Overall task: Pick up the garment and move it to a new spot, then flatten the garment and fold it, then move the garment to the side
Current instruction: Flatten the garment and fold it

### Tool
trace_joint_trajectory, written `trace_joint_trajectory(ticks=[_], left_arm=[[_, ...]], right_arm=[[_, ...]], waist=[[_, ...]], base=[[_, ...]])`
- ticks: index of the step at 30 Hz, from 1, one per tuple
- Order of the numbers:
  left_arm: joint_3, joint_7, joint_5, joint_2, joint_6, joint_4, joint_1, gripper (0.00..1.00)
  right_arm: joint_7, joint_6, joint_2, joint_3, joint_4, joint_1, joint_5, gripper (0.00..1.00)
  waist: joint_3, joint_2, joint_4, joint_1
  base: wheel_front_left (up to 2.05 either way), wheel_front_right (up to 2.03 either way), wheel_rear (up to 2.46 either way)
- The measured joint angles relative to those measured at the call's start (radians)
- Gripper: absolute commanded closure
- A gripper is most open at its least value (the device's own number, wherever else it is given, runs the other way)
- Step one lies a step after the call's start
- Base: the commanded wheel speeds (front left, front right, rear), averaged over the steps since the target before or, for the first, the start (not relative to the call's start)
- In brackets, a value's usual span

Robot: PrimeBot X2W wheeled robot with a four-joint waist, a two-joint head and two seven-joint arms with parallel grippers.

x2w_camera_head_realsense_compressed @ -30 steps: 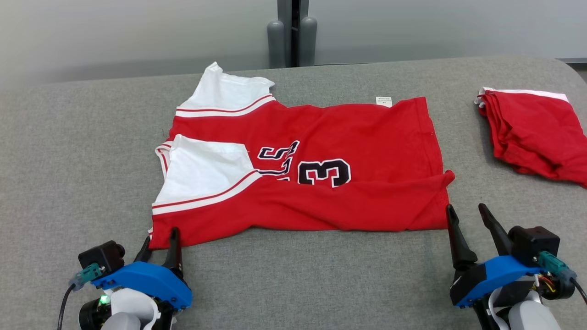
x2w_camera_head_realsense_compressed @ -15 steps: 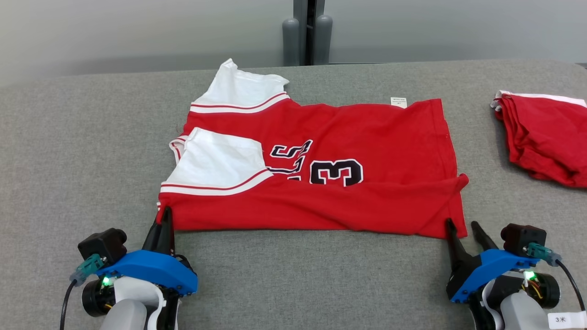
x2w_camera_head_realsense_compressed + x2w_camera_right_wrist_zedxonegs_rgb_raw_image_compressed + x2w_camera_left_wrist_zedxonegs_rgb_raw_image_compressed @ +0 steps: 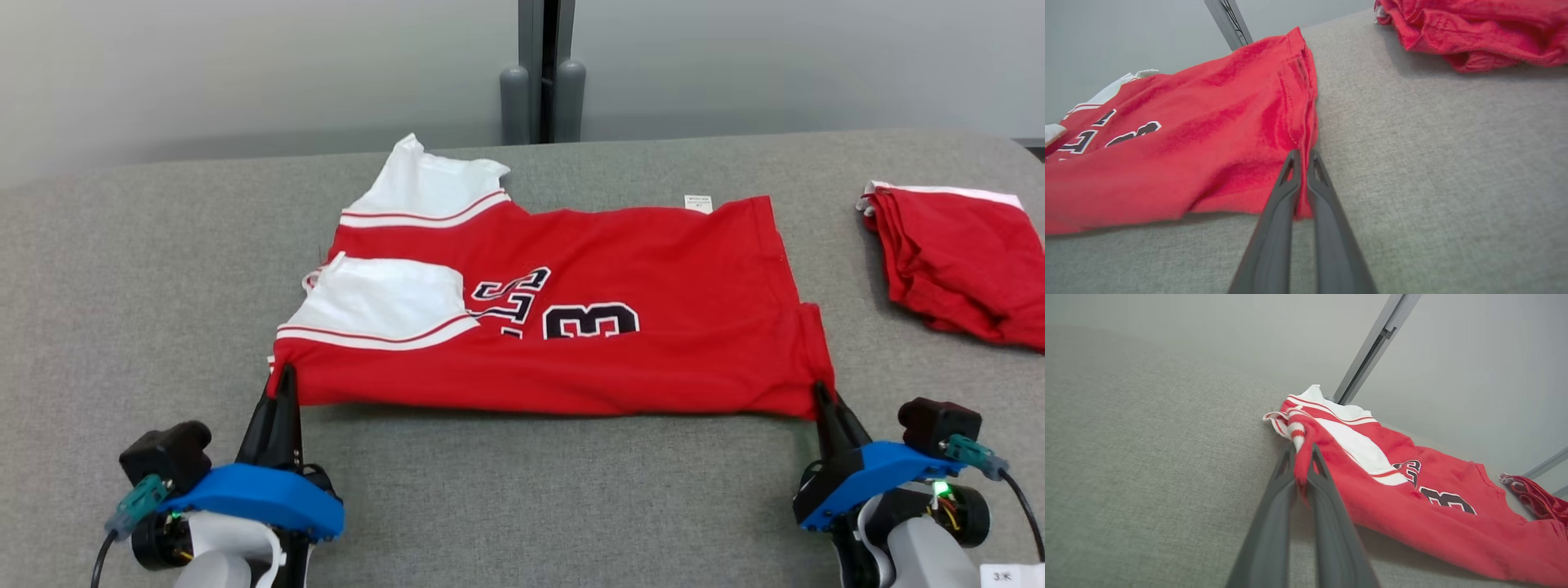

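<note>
The garment (image 3: 620, 269) is a red jersey with white sleeves and black number print, spread across the grey table with its near edge lifted slightly off the surface. My left gripper (image 3: 282, 380) is shut on the near left corner, and red cloth is pinched between its fingers (image 3: 1302, 465). At the near right corner my right gripper (image 3: 819, 392) is shut on the hem, the fabric clamped between its fingers (image 3: 1303, 163). In the right wrist view the jersey (image 3: 1188, 134) rises from the table toward the left.
A second red garment (image 3: 955, 253) lies bunched at the right side of the grey padded table (image 3: 555, 490), also seen as a red heap (image 3: 1474, 28). A grey post (image 3: 543, 90) stands behind the far edge.
Both grippers went from open to shut on the jersey's near corners, the left first and then the right. The near edge has since risen.
</note>
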Motion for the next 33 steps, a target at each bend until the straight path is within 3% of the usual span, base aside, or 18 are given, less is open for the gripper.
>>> trace_joint_trajectory(ticks=[5, 14, 19, 20, 21, 22, 23, 27, 33], left_arm=[[-0.003, 0.028, -0.008, 0.02, 0.007, -0.131, 0.101, 1.0], [-0.012, 0.146, -0.047, 0.049, 0.054, -0.374, 0.409, 1.0], [-0.016, 0.182, -0.075, 0.038, 0.079, -0.384, 0.487, 1.0], [-0.019, 0.185, -0.072, 0.039, 0.083, -0.369, 0.49, 1.0], [-0.026, 0.185, -0.06, 0.042, 0.087, -0.358, 0.493, 0.75], [-0.033, 0.185, -0.051, 0.046, 0.087, -0.347, 0.494, 0.27], [-0.037, 0.184, -0.048, 0.045, 0.087, -0.34, 0.494, 0.0], [-0.045, 0.176, -0.029, 0.057, 0.086, -0.341, 0.481, 0.0], [-0.048, 0.183, 0.032, 0.118, 0.077, -0.411, 0.368, 0.0]], right_arm=[[0.044, 0.0, 0.0, -0.034, -0.142, 0.084, -0.013, 1.0], [0.26, 0.0, 0.0, -0.065, -0.533, 0.375, -0.007, 1.0], [0.306, 0.0, 0.0, -0.075, -0.58, 0.463, 0.049, 1.0], [0.309, 0.0, 0.0, -0.073, -0.57, 0.47, 0.052, 0.9], [0.311, 0.0, 0.0, -0.074, -0.557, 0.478, 0.054, 0.71], [0.314, 0.0, 0.0, -0.074, -0.542, 0.482, 0.062, 0.45], [0.312, 0.0, 0.0, -0.077, -0.529, 0.487, 0.06, 0.0], [0.278, 0.0, -0.001, -0.104, -0.49, 0.499, 0.03, 0.0], [0.242, 0.0, -0.001, -0.106, -0.524, 0.446, 0.016, 0.0]], waist=[[-0.033, 0.0, 0.002, 0.0], [-0.067, 0.0, -0.01, -0.0001], [-0.081, 0.0, -0.01, 0.0], [-0.085, 0.0, -0.01, -0.0001], [-0.087, 0.0, -0.01, -0.0001], [-0.089, 0.0, -0.011, -0.0001], [-0.09, 0.0, -0.01, -0.0001], [-0.085, 0.0, -0.011, -0.0001], [-0.069, 0.0, -0.022, -0.0001]], base=[[0.0, 0.0, 0.0], [0.0, 0.0, 0.0], [0.0, 0.0, 0.0], [0.0, 0.0, 0.0], [0.0, 0.0, 0.0], [0.0, 0.0, 0.0], [0.0, 0.0, 0.0], [0.0, 0.0, 0.0], [0.0, 0.0, 0.0]])
